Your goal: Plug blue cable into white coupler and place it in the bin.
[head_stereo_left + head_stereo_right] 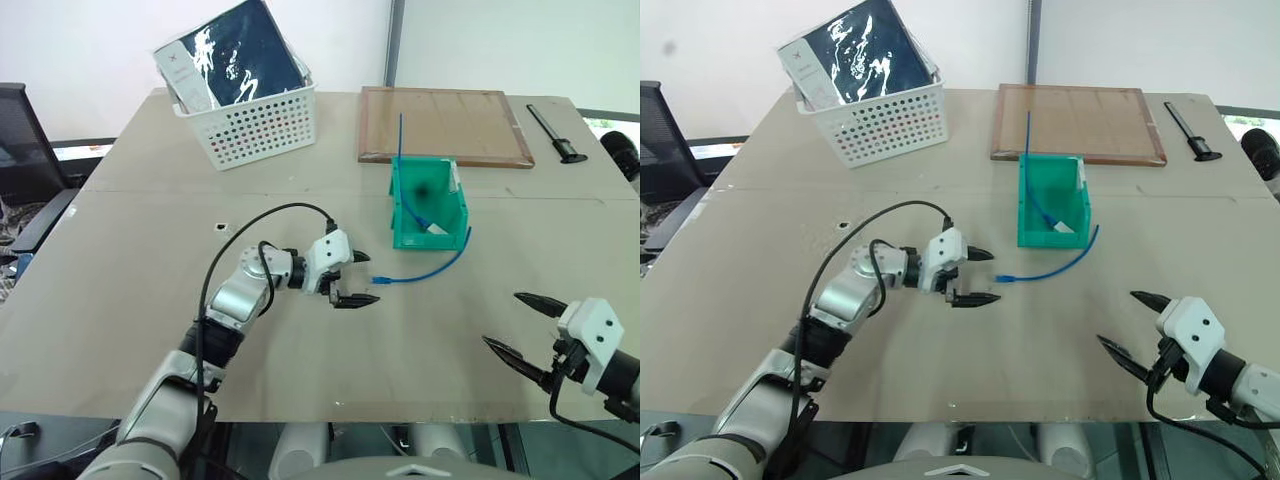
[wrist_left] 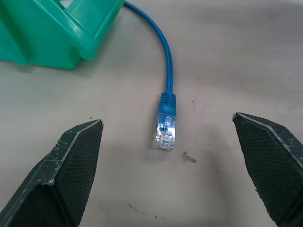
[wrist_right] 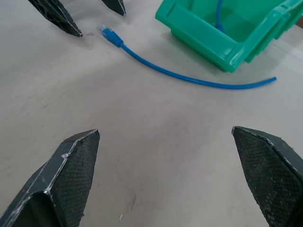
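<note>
The left gripper (image 1: 354, 277) was spread wide and empty, its fingers on either side of the blue cable's (image 1: 430, 270) clear plug on the desk (image 1: 150, 300). The cable curved back beside the green bin (image 1: 428, 203). The right gripper (image 1: 525, 323) was spread wide, holding nothing.

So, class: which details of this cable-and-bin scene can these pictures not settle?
- Inside the small green plastic bin: something white shows in the head views, too small to identify; whether a cable is plugged into it is unreadable.
- The white perforated basket: a dark wrapped package covers its contents.
</note>
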Controlling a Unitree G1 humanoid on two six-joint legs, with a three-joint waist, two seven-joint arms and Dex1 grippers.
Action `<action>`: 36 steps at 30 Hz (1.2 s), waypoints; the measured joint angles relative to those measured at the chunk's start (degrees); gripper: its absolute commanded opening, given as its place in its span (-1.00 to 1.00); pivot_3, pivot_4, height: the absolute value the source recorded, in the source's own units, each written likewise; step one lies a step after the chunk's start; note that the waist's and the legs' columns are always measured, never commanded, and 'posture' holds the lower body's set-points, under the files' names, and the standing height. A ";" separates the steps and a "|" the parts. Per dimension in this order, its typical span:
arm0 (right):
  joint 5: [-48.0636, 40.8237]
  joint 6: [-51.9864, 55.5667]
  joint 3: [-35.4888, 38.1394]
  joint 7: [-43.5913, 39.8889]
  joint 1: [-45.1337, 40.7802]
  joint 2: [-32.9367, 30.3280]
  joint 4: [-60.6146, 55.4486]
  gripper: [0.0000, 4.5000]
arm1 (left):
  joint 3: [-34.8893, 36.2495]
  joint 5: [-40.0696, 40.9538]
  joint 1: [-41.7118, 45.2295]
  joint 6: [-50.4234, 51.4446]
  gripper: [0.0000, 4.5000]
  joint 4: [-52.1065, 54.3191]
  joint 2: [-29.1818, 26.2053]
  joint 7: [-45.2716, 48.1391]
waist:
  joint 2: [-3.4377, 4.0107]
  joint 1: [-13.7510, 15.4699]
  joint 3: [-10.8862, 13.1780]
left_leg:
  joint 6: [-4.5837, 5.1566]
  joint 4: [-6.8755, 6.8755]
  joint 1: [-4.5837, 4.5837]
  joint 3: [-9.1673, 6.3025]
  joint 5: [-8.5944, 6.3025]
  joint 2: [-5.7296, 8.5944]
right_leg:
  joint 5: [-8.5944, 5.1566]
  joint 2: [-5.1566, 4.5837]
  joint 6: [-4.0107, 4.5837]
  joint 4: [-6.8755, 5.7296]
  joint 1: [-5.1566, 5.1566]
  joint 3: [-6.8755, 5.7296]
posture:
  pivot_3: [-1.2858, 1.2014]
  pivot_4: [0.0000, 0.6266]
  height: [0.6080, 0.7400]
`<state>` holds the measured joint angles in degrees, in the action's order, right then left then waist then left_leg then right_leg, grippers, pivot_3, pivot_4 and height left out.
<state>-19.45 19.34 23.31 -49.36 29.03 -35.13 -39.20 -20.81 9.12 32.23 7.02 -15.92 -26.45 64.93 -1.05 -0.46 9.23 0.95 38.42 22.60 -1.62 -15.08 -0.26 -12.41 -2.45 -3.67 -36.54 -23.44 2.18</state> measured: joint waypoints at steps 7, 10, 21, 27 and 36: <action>-0.12 -0.15 1.97 1.95 4.47 0.68 -3.31 1.00 | -0.27 -2.76 2.07 -6.97 -0.65 -6.96 2.87 2.78 | -0.02 0.01 -0.01 | 0.00 0.01 0.01 0.02 0.00 -0.01 | -0.01 -0.01 -0.01 0.02 0.00 0.03 | 0.03 -0.52 0.97; -0.81 0.12 1.97 2.85 4.87 1.32 -4.44 1.00 | -0.21 -2.94 2.08 -8.17 -0.98 -7.36 3.21 4.00 | -0.01 0.04 -0.01 | 0.00 0.00 0.01 -0.01 0.00 -0.01 | -0.01 0.00 -0.01 0.01 0.00 0.00 | 0.03 -0.52 0.97; -14.75 15.53 -7.46 14.88 -1.57 8.23 -9.88 1.00 | 3.88 4.68 -2.54 -10.82 -0.98 3.31 3.33 10.13 | -0.02 0.24 -0.01 | 0.00 0.01 0.07 -0.30 0.00 -0.13 | -0.04 -0.07 0.09 0.00 -0.05 0.01 | 0.03 -0.52 0.97; -27.12 23.72 -13.26 26.53 -11.25 15.46 -10.12 0.75 | 8.41 7.07 -2.94 -15.50 -1.00 11.96 4.98 5.54 | -0.01 0.11 -0.02 | 0.01 0.01 0.02 -0.26 0.00 -0.08 | -0.01 -0.11 0.04 0.00 -0.04 0.08 | 0.03 -0.52 0.97; -46.37 26.75 -16.10 43.89 -28.60 22.53 -4.78 0.22 | 9.75 -0.02 -3.06 -27.93 -1.00 11.87 6.51 -4.30 | -0.01 -0.15 -0.02 | 0.01 -0.02 0.06 -0.31 0.00 0.02 | 0.02 -0.07 0.00 0.00 -0.05 0.02 | 0.03 -0.52 0.97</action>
<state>-65.82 46.09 7.22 -5.47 0.43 -12.61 -43.98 -11.06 9.10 29.17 -20.90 -4.05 -19.93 60.63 -1.06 -0.61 9.21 0.96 38.40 22.66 -1.93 -15.08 -0.24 -12.39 -2.53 -3.67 -36.54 -23.49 2.20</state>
